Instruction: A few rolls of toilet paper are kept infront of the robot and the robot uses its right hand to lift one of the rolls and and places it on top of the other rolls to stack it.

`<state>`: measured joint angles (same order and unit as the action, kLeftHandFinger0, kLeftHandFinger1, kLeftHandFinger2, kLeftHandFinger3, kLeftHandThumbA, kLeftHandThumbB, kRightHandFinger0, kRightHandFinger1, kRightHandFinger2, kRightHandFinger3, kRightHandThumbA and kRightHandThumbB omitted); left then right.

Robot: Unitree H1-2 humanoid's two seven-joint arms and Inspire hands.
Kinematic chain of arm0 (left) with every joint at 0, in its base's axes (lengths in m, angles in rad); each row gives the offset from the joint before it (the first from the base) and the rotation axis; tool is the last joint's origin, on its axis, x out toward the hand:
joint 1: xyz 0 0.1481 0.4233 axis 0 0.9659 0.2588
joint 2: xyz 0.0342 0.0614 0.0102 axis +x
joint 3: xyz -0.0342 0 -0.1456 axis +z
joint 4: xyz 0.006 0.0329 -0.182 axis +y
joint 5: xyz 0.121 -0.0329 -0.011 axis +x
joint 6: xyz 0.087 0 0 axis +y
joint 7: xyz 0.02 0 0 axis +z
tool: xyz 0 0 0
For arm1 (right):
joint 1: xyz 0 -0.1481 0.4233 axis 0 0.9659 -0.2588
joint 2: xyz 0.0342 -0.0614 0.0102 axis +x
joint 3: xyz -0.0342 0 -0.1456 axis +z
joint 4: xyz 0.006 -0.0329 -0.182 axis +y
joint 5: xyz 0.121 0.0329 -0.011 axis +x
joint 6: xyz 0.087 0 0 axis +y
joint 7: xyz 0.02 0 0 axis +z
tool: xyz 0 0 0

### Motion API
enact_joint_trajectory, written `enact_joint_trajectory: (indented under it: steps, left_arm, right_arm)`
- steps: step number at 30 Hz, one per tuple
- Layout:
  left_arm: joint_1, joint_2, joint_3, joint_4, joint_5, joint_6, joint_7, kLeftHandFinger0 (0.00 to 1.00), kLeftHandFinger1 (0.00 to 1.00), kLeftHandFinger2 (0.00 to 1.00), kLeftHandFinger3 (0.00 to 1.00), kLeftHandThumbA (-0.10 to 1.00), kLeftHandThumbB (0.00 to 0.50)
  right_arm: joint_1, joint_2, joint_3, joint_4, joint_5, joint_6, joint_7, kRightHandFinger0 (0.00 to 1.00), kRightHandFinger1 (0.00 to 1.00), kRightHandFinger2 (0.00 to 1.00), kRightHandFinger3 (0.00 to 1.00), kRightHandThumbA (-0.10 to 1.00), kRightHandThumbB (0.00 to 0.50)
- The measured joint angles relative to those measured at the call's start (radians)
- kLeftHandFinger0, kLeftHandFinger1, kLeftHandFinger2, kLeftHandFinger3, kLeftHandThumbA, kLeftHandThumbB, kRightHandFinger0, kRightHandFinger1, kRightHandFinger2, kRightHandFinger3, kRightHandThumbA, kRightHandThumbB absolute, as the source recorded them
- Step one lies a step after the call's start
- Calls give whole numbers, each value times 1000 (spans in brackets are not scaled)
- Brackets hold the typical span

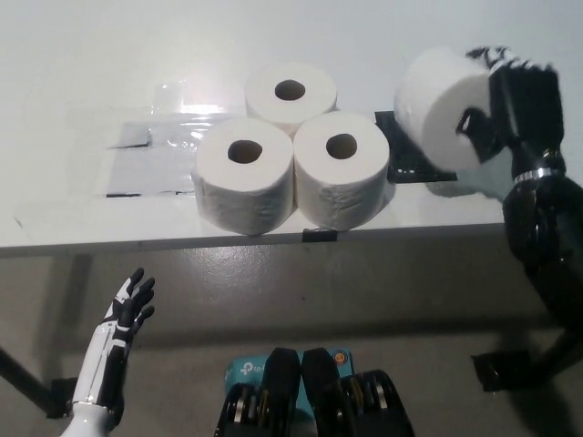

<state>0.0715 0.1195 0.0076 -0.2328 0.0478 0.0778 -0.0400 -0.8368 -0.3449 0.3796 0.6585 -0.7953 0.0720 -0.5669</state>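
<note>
Nearest, below the table edge at lower left, the white left hand (132,305) is held idle with its fingers spread and nothing in them. Past the edge, on the white table (82,218), three upright rolls (290,157) are packed touching in a triangle, cores facing up. To their right the black right hand (515,105) is seen with its fingers clamped on the lifted roll (444,109), raised off the table and tilted, its core turned sideways towards the cluster. The stack lies to that hand's left, so leftward travel and uprighting of the roll are probably required. Clear tape (168,137) is stuck to the left of the cluster.
</note>
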Motion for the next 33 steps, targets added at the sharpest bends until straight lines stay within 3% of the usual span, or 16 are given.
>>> enact_joint_trajectory:
  steps: [5,9,11,13,14,16,18,20,23,24,26,27,30,33]
  left_arm:
    - [7,0,1,0,-1,-1,0,1000,1000,1000,1000,1000,49]
    - [13,3,3,-2,-1,-4,0,1000,1000,1000,1000,1000,32]
    - [14,4,3,-2,-1,-6,0,1000,1000,1000,1000,1000,27]
    - [15,4,3,-2,-1,-8,0,1000,1000,1000,1000,1000,10]
    - [16,4,4,-2,-1,-10,0,1000,1000,1000,1000,1000,8]
    - [19,4,5,-2,-1,-12,0,1000,1000,1000,1000,1000,29]
    - [20,4,7,-2,-1,-12,0,1000,1000,1000,1000,1000,31]
    - [22,4,7,-2,-1,-13,0,1000,1000,1000,1000,1000,32]
    - [32,4,8,-4,-2,-13,0,1000,1000,1000,1000,1000,38]
    - [35,4,9,-4,-2,-13,0,1000,1000,1000,1000,1000,39]
    - [43,4,10,-4,-2,-13,0,1000,1000,1000,1000,1000,25]
    - [44,4,11,-5,-3,-13,0,1000,1000,1000,1000,1000,5]
    - [44,4,11,-7,-3,-13,0,1000,1000,1000,1000,1000,42]
    - [43,4,11,-9,-4,-12,0,1000,1000,1000,1000,1000,41]
  right_arm:
    - [0,-6,-82,-183,-42,28,-67,0,0,562,524,-100,177]
    - [-6,-12,-131,-330,-86,46,-111,0,0,572,538,-100,195]
    - [-15,-19,-140,-369,-97,45,-113,0,27,645,615,-100,202]
    - [-25,-28,-140,-408,-104,41,-107,0,144,762,680,-100,193]
    - [-30,-33,-139,-422,-105,39,-98,0,128,727,639,-100,200]
    - [-40,-40,-133,-444,-105,32,-76,0,183,737,673,-100,244]
    - [-54,-40,-126,-456,-104,27,-45,0,163,682,596,-100,260]
    - [-70,-36,-116,-466,-103,21,-16,0,76,567,421,-100,269]
    - [-87,-27,-94,-475,-104,14,22,0,42,541,345,-100,255]
    - [-90,-22,-89,-474,-105,12,29,0,33,542,346,-100,274]
    - [-96,-2,-76,-472,-109,10,46,0,75,626,441,-100,282]
    - [-98,7,-69,-469,-111,8,52,0,150,692,551,-100,278]
    - [-108,34,-52,-442,-111,-3,65,0,181,675,512,-100,282]
    - [-118,57,-30,-397,-118,-17,70,0,197,679,496,-100,260]
